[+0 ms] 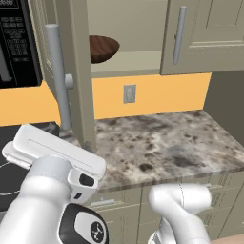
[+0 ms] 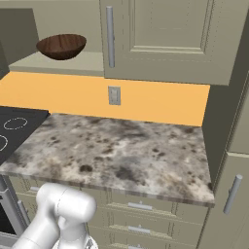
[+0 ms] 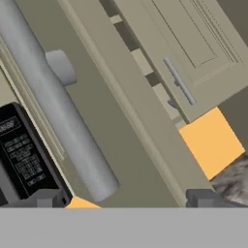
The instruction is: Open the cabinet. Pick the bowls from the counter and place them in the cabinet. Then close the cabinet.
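Observation:
The cabinet's left door (image 1: 78,71) stands swung open, edge-on in the left base view. Its long silver handle (image 1: 58,76) faces my hand. On the shelf inside sits the dark-brown wood-grain bowl (image 1: 102,47) (image 2: 62,46). The right cabinet door (image 1: 200,33) (image 2: 170,39) is shut. My gripper (image 3: 131,198) is open, close to the open door (image 3: 121,111). The handle (image 3: 58,106) runs just ahead of the left fingertip (image 3: 46,198), and nothing is held. The speckled counter (image 1: 167,143) (image 2: 121,146) lies below.
A black microwave (image 1: 16,43) (image 3: 24,155) hangs left of the open door. The black stove top (image 2: 12,131) borders the counter's left end. An outlet (image 2: 114,95) sits on the orange backsplash. Drawers (image 2: 141,206) run under the counter, and a tall cabinet (image 2: 233,170) closes off the right.

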